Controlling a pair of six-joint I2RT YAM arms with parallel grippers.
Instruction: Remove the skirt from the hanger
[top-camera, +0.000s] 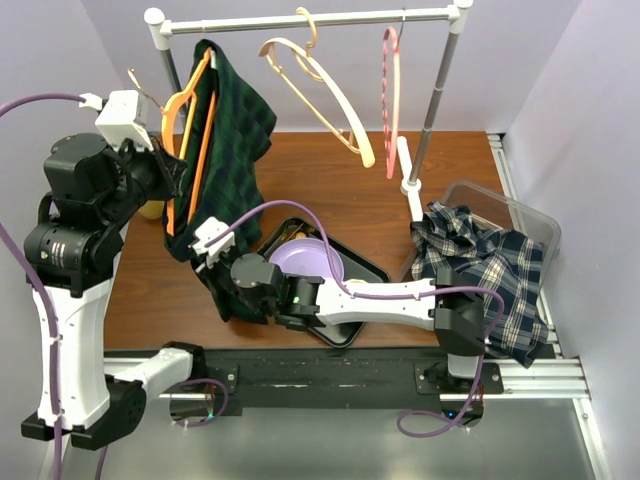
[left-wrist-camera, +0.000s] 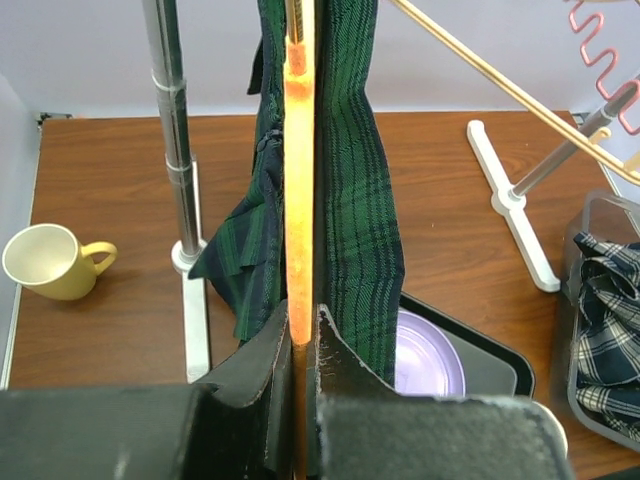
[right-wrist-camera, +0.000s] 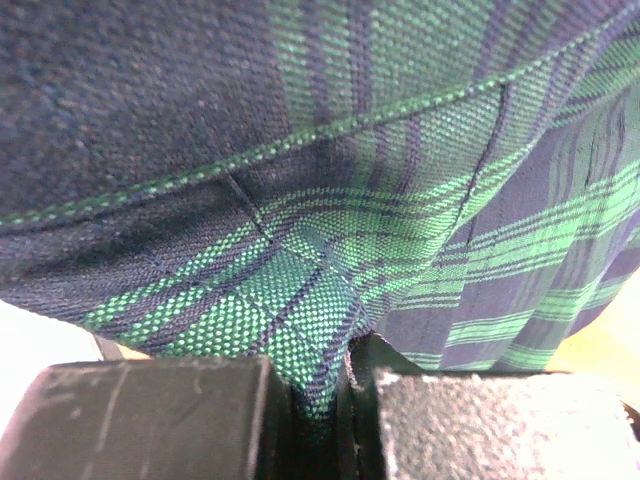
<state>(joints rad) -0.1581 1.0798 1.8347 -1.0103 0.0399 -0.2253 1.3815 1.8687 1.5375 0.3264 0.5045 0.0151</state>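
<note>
Dark green plaid fabric skirt (left-wrist-camera: 355, 180): long axis vertical, draped on orange plastic hanger (left-wrist-camera: 298, 150). Left gripper (left-wrist-camera: 300, 325) jaws narrow, clamping hanger; right gripper (right-wrist-camera: 320, 400) jaws pinching skirt hem.

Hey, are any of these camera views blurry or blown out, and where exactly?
Left wrist: the orange hanger in the left gripper is too near the lens, blurred and glowing, while the yellow cup is sharp. Right wrist: the skirt fills the frame, weave crisp above the right gripper, softer top left. Top external: even light, sharp, soft shadows on the table.
</note>
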